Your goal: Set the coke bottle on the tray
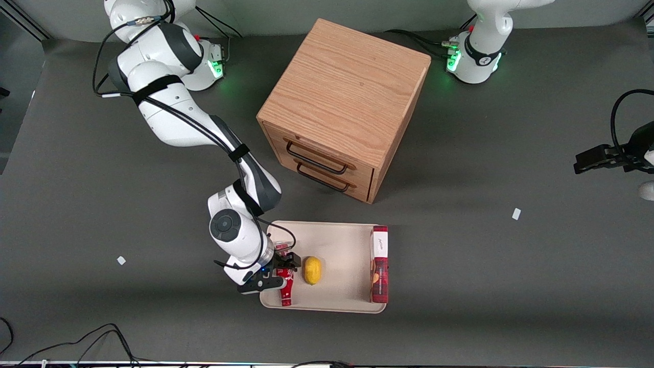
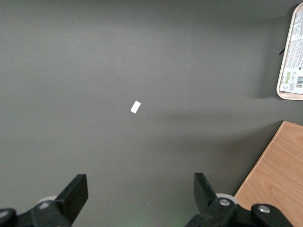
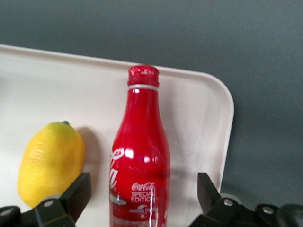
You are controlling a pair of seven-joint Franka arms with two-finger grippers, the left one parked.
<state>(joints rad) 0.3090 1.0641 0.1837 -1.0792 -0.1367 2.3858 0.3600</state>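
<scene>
The coke bottle [image 1: 285, 287] is red with white script and lies flat on the cream tray [image 1: 340, 243], along the tray's rim at the working arm's end, its cap pointing toward the front camera. My right gripper [image 1: 284, 266] is low over the bottle's body near its middle. In the right wrist view the bottle [image 3: 141, 156] lies on the tray [image 3: 199, 109] between the gripper's [image 3: 142, 194] two fingers, which are spread wide with a gap on each side. The gripper is open and does not touch the bottle.
A yellow lemon [image 1: 312, 270] [image 3: 51, 163] lies on the tray close beside the bottle. A long red box [image 1: 379, 271] lies along the tray's rim at the parked arm's end. A wooden drawer cabinet [image 1: 342, 102] stands farther from the camera. Small white scraps [image 1: 516, 213] lie on the mat.
</scene>
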